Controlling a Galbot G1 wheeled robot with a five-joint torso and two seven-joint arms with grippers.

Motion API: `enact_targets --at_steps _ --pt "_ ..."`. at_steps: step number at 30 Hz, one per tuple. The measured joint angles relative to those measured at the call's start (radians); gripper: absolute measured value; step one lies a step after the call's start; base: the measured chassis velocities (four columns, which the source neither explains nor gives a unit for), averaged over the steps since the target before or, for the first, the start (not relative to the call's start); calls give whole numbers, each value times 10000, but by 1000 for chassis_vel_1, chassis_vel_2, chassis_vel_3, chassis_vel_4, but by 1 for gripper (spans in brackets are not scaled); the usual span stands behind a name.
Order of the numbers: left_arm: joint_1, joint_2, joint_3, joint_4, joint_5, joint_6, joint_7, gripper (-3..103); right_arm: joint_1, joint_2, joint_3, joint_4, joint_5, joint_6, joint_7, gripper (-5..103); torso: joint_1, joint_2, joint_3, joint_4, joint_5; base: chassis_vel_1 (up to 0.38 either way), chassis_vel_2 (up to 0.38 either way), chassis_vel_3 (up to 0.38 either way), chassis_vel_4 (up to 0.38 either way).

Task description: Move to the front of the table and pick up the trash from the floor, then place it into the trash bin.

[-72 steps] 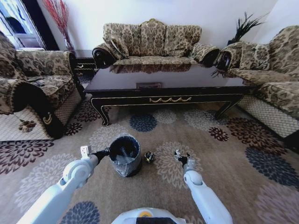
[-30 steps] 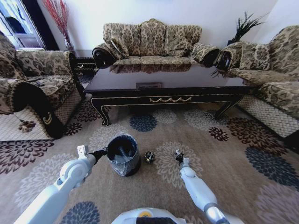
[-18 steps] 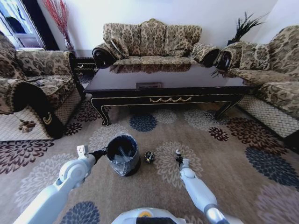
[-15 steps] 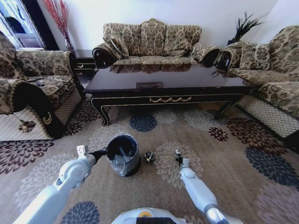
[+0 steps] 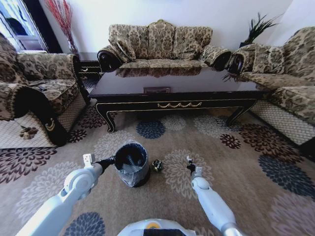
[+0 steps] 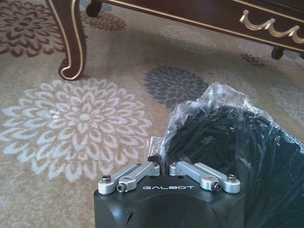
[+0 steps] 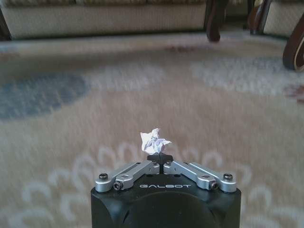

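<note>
The trash bin (image 5: 130, 163) stands on the floor (image 5: 246, 177) in front of the table (image 5: 177, 86). My left gripper (image 5: 109, 161) is at the bin's left side, shut on its rim and liner bag (image 6: 190, 123). Right of the bin, my right gripper (image 5: 189, 164) hovers low over a cream medallion. It is shut on a crumpled white paper (image 7: 154, 141), a piece of the trash, held clear of the carpet. A small dark crumpled ball (image 5: 157, 165) lies on the floor between the bin and the right gripper.
Sofas ring the table: one on the left (image 5: 34, 93), one behind (image 5: 160, 44), one on the right (image 5: 285, 83). A curved table leg (image 6: 71, 38) stands ahead of the left gripper. Open carpet stretches to the right.
The right arm has swung a little and its gripper has narrowed on the white paper. The left gripper and the bin have shifted only slightly.
</note>
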Motion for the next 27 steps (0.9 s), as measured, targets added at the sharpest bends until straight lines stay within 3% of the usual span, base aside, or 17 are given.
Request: enact_targets --at_steps 10,27 --pt "-191 283 655 -135 66 64 38 3 -1352 -659 270 3429 266 -318 424 0 0 0 0 2 -1 0 0 0 0" --pt "-30 32 1127 -427 726 95 15 3 -3310 -2005 247 7611 622 -946 649 0 0 1 0 2 0 0 0 0 0"
